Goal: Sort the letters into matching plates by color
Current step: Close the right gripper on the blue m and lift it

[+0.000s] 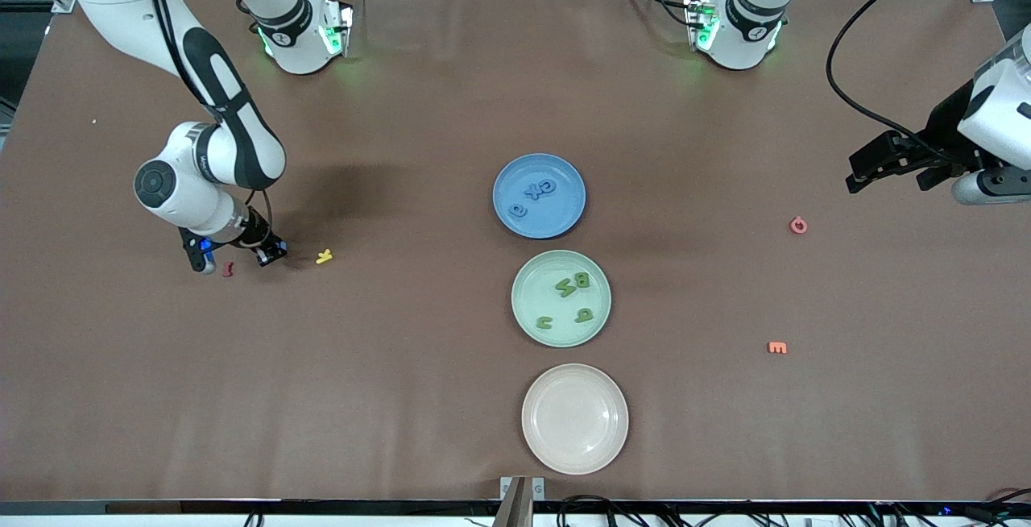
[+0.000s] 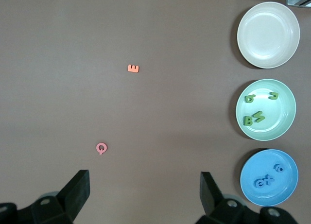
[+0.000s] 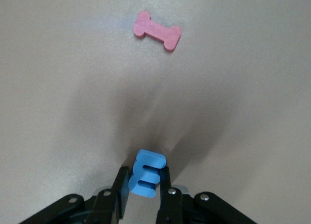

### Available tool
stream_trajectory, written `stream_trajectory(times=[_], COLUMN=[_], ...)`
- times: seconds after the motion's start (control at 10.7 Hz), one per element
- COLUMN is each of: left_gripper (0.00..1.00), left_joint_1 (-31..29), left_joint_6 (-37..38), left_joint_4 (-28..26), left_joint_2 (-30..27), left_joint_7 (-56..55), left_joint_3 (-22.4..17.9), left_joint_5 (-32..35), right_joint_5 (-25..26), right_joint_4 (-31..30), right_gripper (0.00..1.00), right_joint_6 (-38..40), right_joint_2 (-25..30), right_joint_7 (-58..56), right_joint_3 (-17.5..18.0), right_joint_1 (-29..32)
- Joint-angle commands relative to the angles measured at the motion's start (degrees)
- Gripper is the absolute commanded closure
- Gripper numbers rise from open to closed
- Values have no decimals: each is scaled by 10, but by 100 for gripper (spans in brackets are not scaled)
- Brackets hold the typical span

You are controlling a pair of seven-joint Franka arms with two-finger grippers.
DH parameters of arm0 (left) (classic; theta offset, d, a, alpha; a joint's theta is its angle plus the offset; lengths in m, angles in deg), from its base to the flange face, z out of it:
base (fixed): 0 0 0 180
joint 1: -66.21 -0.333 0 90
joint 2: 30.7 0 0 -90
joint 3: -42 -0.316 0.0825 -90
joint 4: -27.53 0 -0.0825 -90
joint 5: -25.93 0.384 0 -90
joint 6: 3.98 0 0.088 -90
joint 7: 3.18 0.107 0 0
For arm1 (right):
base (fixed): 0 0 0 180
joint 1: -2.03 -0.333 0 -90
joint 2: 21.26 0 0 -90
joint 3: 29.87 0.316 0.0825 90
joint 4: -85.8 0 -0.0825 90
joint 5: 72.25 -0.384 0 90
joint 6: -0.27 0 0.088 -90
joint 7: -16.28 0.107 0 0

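My right gripper (image 3: pixel 144 178) is shut on a blue letter E (image 3: pixel 149 163), low over the table at the right arm's end (image 1: pixel 206 259); the blue letter (image 1: pixel 206 250) just shows there. The blue plate (image 1: pixel 556 217) at mid-table holds three blue letters (image 1: pixel 538 188). Nearer the front camera, the mint green plate (image 1: pixel 536 285) holds several green letters (image 1: pixel 573 283). Both the blue plate (image 2: pixel 286 185) and the green plate (image 2: pixel 282 114) show in the left wrist view. My left gripper (image 1: pixel 886 171) waits open and empty above the left arm's end (image 2: pixel 144 180).
A red letter I (image 1: pixel 228 270) (image 3: pixel 157 31) lies just by the right gripper, a yellow letter (image 1: pixel 324 256) beside it toward the plates. A pink Q (image 1: pixel 798 226) and orange E (image 1: pixel 777 347) lie toward the left arm's end. A cream plate (image 1: pixel 548 438) sits nearest the camera.
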Motion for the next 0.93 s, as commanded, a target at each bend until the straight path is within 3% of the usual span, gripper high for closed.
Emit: stream_trajectory(times=[0.0,0.84], left_gripper=[0,0], left_joint_1=[-1,-3], left_joint_6=[-11,-13], left_joint_4=[-10,-17], left_joint_2=[-6,-1], left_joint_7=[8,9], left_joint_3=[-1,-1], left_joint_5=[-15,-15], right_joint_5=[3,7], right_joint_4=[-16,6], right_gripper=[82,88], right_joint_6=[-1,3], right_joint_2=[7,8], right_joint_7=[-51,-282], right_joint_3=[9,7], right_joint_1=[18,20])
